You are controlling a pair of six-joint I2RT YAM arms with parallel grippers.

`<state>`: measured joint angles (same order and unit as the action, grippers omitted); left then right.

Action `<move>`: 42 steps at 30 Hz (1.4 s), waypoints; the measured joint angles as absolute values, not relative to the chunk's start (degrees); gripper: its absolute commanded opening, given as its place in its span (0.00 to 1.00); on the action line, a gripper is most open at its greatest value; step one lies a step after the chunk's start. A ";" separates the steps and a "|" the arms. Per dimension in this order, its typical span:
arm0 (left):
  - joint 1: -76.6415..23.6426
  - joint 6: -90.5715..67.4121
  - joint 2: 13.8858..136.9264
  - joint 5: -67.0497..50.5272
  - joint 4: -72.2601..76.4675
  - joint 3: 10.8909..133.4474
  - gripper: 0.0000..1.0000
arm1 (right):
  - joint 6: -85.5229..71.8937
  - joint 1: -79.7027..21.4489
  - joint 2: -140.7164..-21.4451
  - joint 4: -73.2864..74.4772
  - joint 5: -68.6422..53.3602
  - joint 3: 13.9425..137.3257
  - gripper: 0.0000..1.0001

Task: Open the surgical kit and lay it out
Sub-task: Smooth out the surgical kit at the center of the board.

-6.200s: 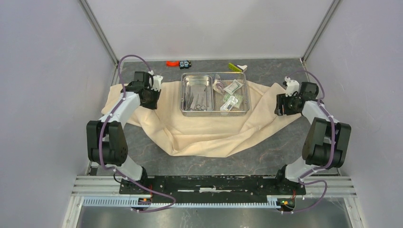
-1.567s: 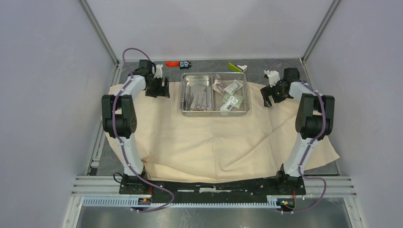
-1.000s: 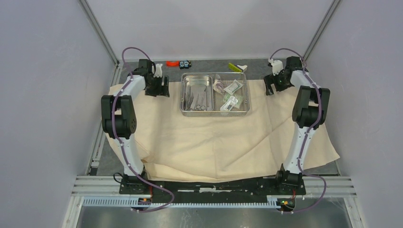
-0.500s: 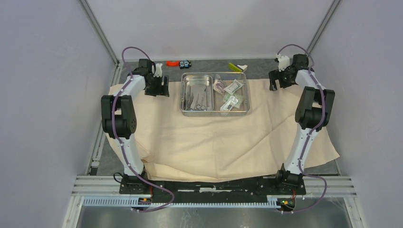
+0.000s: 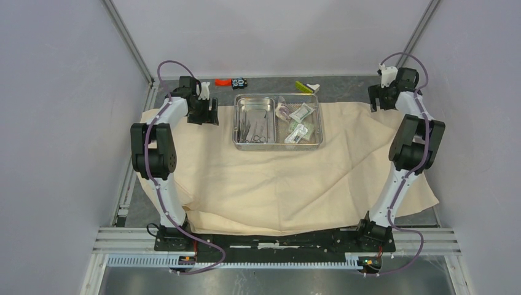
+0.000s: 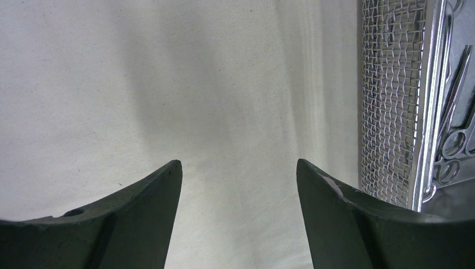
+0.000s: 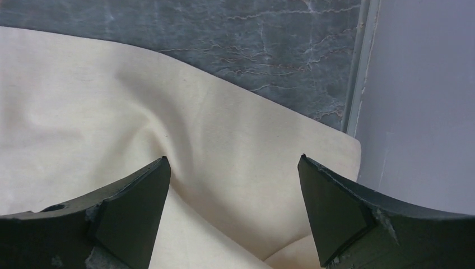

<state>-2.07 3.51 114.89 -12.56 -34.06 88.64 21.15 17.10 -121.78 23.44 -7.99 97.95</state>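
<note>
While the cloth wrap [image 5: 276,184] lies spread with the steel tray [image 5: 276,147] on its far middle, your left gripper [image 5: 204,120] and right gripper [image 5: 376,106] hang open and empty beside it, apparently placed to smooth the far edge.

Cloth wrap [image 5: 276,184] lying spread across the bench [image 5: 344,85], steel tray [image 5: 276,147] sitting on it toward twelve o'clock, inner tray [image 5: 255,102] filling its nine o'clock half, packets [image 5: 299,121] lying in its three o'clock half.
</note>
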 measured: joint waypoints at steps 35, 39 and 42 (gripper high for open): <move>-0.23 3.33 114.89 -10.85 -31.11 86.54 0.80 | 24.88 14.66 -134.80 16.95 9.04 107.26 0.91; 2.59 1.74 114.89 -11.40 -29.82 85.82 0.80 | 23.59 14.68 -129.51 15.27 5.43 99.48 0.93; 4.40 0.30 114.89 -13.41 -28.01 85.82 0.81 | 22.11 14.52 -123.87 14.83 -0.01 93.67 0.95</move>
